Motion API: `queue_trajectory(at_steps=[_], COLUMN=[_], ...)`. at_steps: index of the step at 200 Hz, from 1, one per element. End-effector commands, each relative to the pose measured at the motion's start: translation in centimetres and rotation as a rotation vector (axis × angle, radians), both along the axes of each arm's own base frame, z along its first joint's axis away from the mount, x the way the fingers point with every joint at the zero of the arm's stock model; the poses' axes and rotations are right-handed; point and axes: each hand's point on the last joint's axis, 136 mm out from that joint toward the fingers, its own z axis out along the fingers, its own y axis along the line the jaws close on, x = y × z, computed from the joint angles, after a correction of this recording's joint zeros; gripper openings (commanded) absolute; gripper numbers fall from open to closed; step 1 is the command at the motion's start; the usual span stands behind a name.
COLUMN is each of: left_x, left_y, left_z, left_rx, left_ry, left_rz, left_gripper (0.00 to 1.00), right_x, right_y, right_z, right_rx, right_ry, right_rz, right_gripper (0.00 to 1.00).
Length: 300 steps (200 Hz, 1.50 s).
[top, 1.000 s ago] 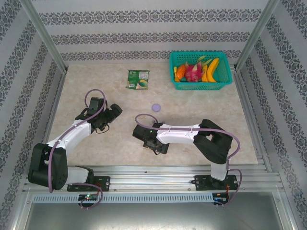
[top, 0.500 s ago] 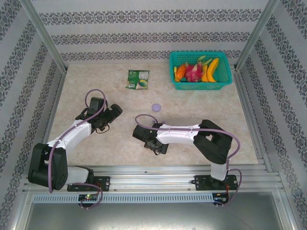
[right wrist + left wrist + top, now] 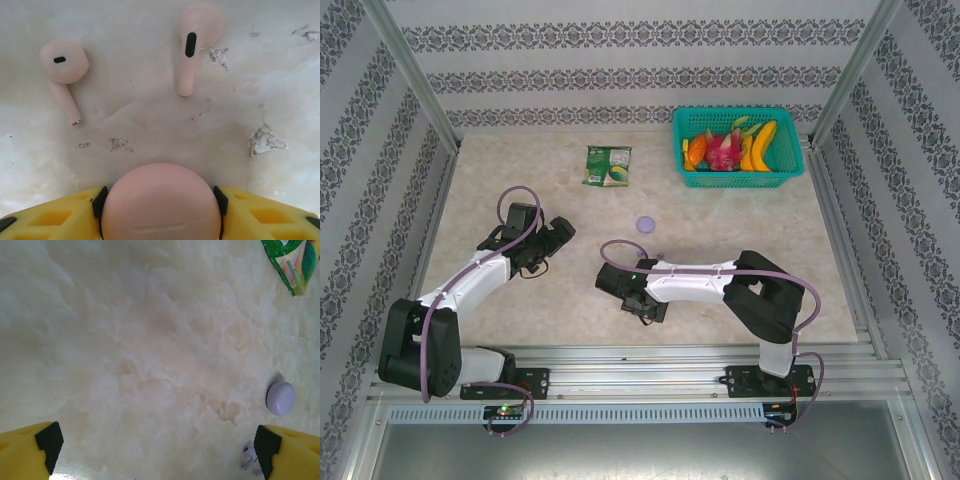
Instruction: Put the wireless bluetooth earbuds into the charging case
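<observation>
Beside pink earbuds (image 3: 63, 70), right end effector (image 3: 159, 202) — seemingly — grips case (image 3: 160, 192).

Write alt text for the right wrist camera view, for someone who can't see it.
A round pink charging case sits between two yellow gripper fingers, their black pads against its sides. Beyond it, two pale pink earbuds lie apart on the marbled table, stems toward the case.

Matt pink plastic earbuds (image 3: 64, 62), smooth satin pink case (image 3: 160, 205), polished marble-look table (image 3: 150, 340), glossy foil packet (image 3: 295, 260)
</observation>
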Motion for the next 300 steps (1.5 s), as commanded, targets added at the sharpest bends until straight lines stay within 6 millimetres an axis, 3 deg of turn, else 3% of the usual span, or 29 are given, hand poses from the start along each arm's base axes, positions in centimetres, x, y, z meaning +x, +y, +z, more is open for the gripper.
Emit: queue_trajectory(at_steps=[1,58,98,132,175,200,227,300], left_x=[0.0,-0.4,-0.6,-0.5,0.0,0.0,0.0,-0.7], left_y=[-0.3,0.0,0.4,0.7,1.2,1.5,1.3,-0.4], left_z=[0.8,0.6,0.7,0.8,-0.3,-1.9,-2.3,1.8], left_rx=[0.001,0.010,0.039,0.074,0.089,0.035,-0.060,-0.159], left_ry=[-0.027,-0.023,-0.028,-0.044,-0.066,-0.054,-0.119,-0.434], left_rz=[-0.005,-0.003,-0.007,-0.019,-0.035,-0.026,-0.010,-0.100], left_gripper=[1.00,1.00,1.00,1.00,1.00,1.00,1.00,1.00], right_x=[-1.0,-1.6,-1.3,0.1,4.0,7.0,10.2,17.2], right_y=[1.0,1.0,2.4,4.1,6.0,6.9,7.7,9.5], right_z=[-0.4,-0.2,2.1,4.5,7.3,8.8,9.6,10.0], right_rx=[0.039,0.026,0.057,0.106,0.194,0.243,0.297,0.433], right_ry=[0.010,-0.001,-0.059,-0.115,-0.167,-0.202,-0.221,-0.223], right_rz=[0.012,0.066,0.142,0.177,0.172,0.157,0.120,0.005], right_gripper=[0.57,0.54,0.53,0.54,0.54,0.54,0.54,0.54])
